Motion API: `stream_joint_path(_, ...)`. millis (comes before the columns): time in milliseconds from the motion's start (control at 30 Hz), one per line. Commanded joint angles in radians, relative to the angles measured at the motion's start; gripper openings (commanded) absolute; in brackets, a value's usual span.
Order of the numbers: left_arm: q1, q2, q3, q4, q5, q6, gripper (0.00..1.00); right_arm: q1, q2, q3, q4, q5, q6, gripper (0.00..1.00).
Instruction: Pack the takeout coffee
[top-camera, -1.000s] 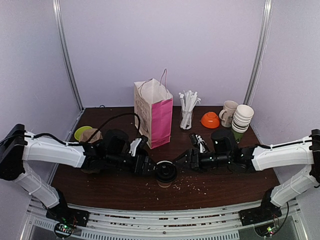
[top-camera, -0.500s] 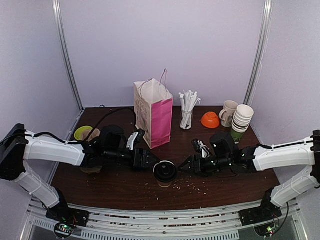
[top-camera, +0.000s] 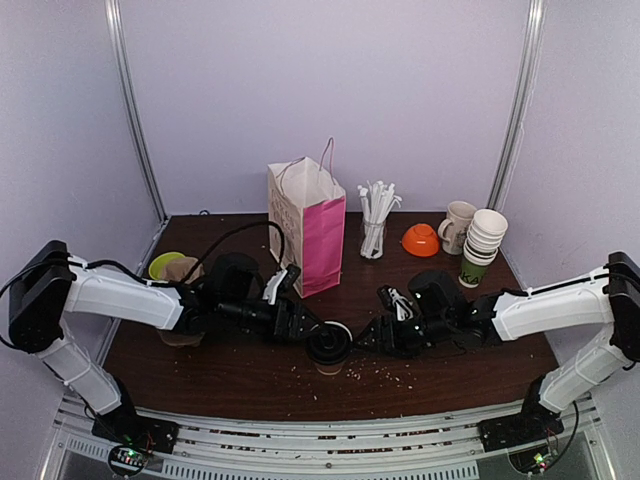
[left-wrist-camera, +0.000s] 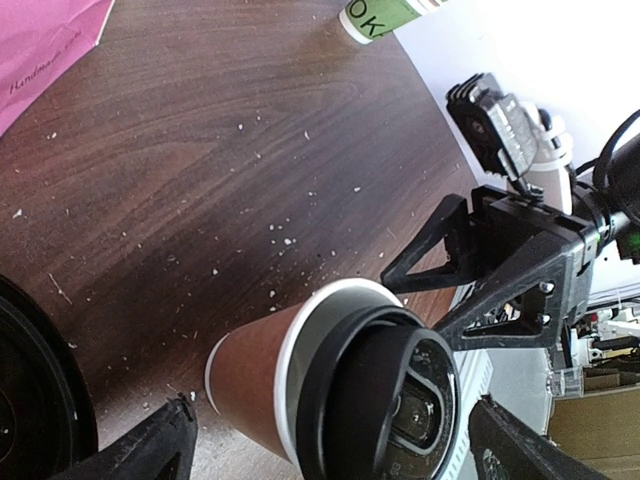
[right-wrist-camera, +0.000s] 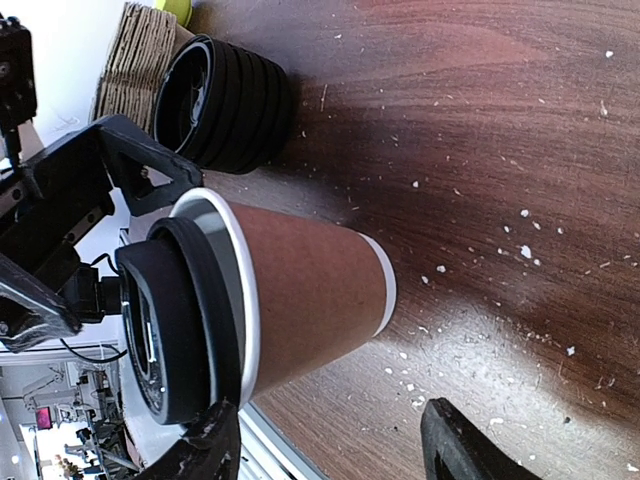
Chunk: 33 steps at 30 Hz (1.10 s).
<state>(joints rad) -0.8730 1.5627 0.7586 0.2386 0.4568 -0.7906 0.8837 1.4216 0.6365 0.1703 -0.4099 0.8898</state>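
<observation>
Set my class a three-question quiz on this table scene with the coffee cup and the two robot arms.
1. True or false: the coffee cup is already inside the pink bag.
2. The left gripper is: A open beside the cup; B shut on the cup; C holding the bag.
3. What does the glass just right of the bag hold?
Key: 1 false, the cup stands on the table; 2 A; 3 white straws.
</observation>
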Motion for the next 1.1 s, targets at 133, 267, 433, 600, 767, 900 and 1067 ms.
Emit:
stream_joint_path(133, -0.006, 0.037, 0.036, 0.041, 0.034, 0.015, 0.98, -0.001, 0.014, 0.029, 0.014, -0.009, -0.002, 0.64)
stream_joint_path(267, -0.009, 0.045, 0.044, 0.026, 0.029, 0.021, 0.97, -0.003, 0.007, 0.025, 0.014, 0.009, -0.003, 0.64)
stream_joint_path(433, -0.009, 0.030, 0.042, 0.012, 0.021, 0.025, 0.97, -0.002, -0.038, 0.021, 0.009, 0.042, -0.011, 0.69)
stream_joint_path(600, -0.009, 0.007, 0.048, -0.004, 0.015, 0.027, 0.98, -0.002, -0.074, 0.042, -0.024, 0.060, -0.037, 0.75)
stream_joint_path(767, -0.013, -0.027, 0.044, -0.034, -0.005, 0.030, 0.98, -0.003, -0.062, 0.084, -0.060, 0.044, -0.074, 0.77)
stream_joint_path(900, -0.018, -0.079, 0.016, -0.071, -0.034, 0.029, 0.98, -0.001, -0.026, 0.126, -0.085, 0.029, -0.103, 0.78)
stream_joint_path(1067, -0.019, -0.141, -0.033, -0.111, -0.053, 0.027, 0.96, -0.002, 0.023, 0.161, -0.076, 0.009, -0.117, 0.79)
